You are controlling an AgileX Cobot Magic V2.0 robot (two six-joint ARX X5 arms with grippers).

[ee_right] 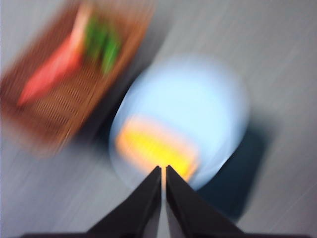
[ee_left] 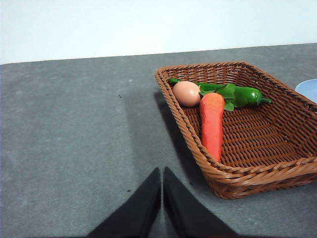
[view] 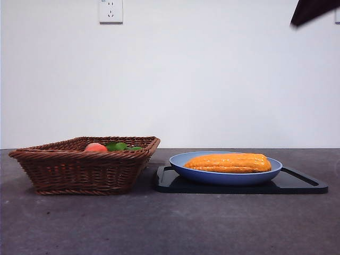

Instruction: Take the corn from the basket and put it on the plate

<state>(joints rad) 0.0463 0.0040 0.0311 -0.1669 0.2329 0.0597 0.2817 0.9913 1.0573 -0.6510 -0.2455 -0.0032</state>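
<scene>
Basket (view: pixel 87 169) sat up front on the surface (view: pixel 159 228) with the corn (view: pixel 229 163) lying in the plate (view: pixel 223 176) beside it, while the left gripper (ee_left: pixel 162 173) and right gripper (ee_right: pixel 163 171) both had their fingers pressed together, holding nothing.

Left gripper (ee_left: pixel 162 198): two matte black, tapering jaws, showing smooth and unmarked. Right gripper (ee_right: pixel 163 191): appearing identical, black, pointed, smooth-sided.

Carrot (ee_left: pixel 212 124), egg (ee_left: pixel 186 93), pepper (ee_left: pixel 246 95), blk tray (view: pixel 297 183)
</scene>
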